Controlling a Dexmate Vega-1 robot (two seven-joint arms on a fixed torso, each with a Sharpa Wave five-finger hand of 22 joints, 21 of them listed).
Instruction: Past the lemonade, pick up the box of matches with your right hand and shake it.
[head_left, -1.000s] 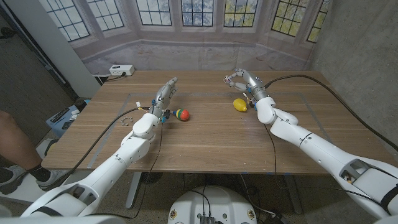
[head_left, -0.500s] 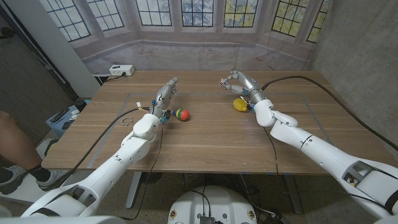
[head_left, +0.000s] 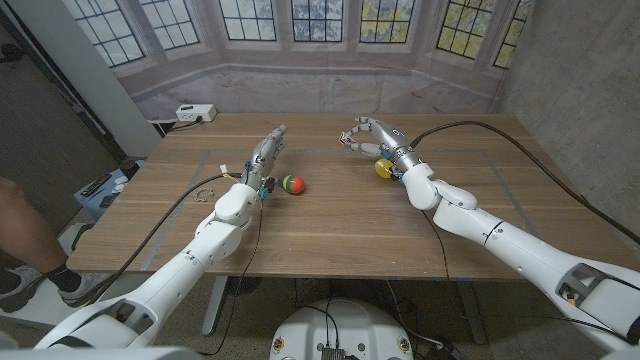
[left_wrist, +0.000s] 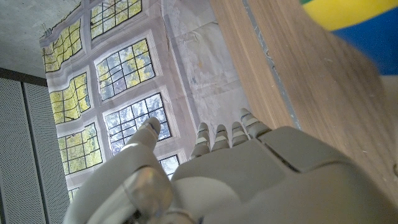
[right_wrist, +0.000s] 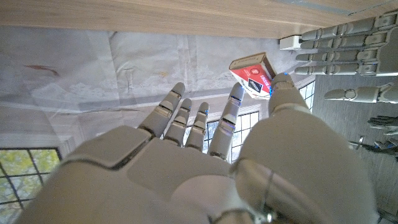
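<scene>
Your right hand pinches the matchbox aloft toward the table's far edge; shaking remains.

Nothing here can be read. The box of matches, in the upper right of the right wrist view, carries a red-and-white label with dark print, too small and blurred to make out.

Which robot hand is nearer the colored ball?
Left. The left robot hand stands just beside the colored ball; the right robot hand, pinching the matchbox, is farther across the table.
</scene>
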